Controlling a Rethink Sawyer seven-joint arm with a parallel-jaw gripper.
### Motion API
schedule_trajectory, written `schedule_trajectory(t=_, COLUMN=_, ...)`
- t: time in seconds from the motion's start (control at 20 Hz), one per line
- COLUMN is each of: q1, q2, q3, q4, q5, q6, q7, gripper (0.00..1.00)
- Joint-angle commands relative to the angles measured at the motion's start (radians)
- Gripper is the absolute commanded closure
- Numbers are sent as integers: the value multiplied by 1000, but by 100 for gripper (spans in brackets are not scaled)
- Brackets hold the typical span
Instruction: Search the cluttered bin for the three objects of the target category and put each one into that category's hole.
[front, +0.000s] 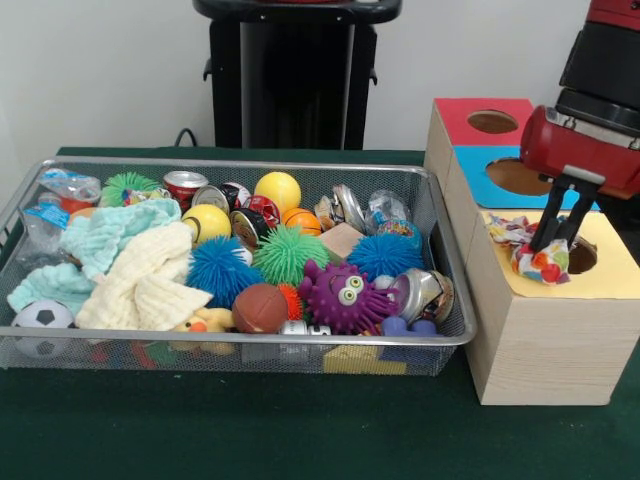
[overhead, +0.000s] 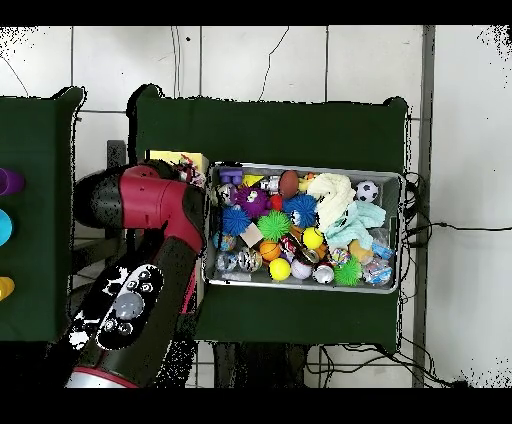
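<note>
Front view: the wire basket (front: 20, 205) sits on the green tabletop (front: 250, 440), left and centre of the pic, packed w/ stuff. Inside: pale yellow cloth (front: 145, 280) and mint cloth (front: 110, 228) on the left side, soccer ball (front: 42, 318) in the near-left corner, blue spiky ball (front: 218, 268), green spiky ball (front: 288, 252), purple spiky toy w/ eyes (front: 342, 296), small brown football (front: 259, 307), yellow ball (front: 277, 190), red can (front: 184, 184) by the far wall, wooden block (front: 342, 240) near the middle.

Just right of the basket, a wooden box (front: 540, 345) w/ three coloured tops, each w/ a hole: red (front: 462, 115) farthest, blue (front: 478, 165) in the middle, yellow (front: 615, 262) nearest.

The arm (front: 585, 140) comes in from upper right. End effector (front: 548, 250) is over the yellow top, right beside its hole, fingers (front: 553, 225) pinching a crinkly multicoloured bag (front: 535, 255). The bag hangs at the left edge of the hole; part of it lies on the yellow top.

Overhead view: arm (overhead: 150, 215) covers most of the box, only a bit of the yellow top (overhead: 178, 160) shows, left of the basket (overhead: 400, 232). End effector hidden under the arm here. Soccer ball (overhead: 367, 190) sits in the basket's upper-right corner, cloths (overhead: 335, 200) next to it.
</note>
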Motion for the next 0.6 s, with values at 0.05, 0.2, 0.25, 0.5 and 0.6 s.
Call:
schedule_trajectory(t=0.05, q1=10, q2=52, q3=123, q4=74, q5=-9, q6=31, q7=205, gripper=100)
schedule_trajectory(t=0.2, q1=19, q2=60, q3=117, q4=63, q5=-6, q6=41, q7=214, gripper=100)
schedule_trajectory(t=0.25, q1=22, q2=63, q3=116, q4=60, q5=-5, q6=44, q7=217, gripper=100)
schedule_trajectory(t=0.5, q1=34, q2=73, q3=110, q4=51, q5=3, q6=47, q7=232, gripper=100)
schedule_trajectory(t=0.6, q1=36, q2=78, q3=106, q4=45, q5=4, q6=49, q7=234, gripper=100)
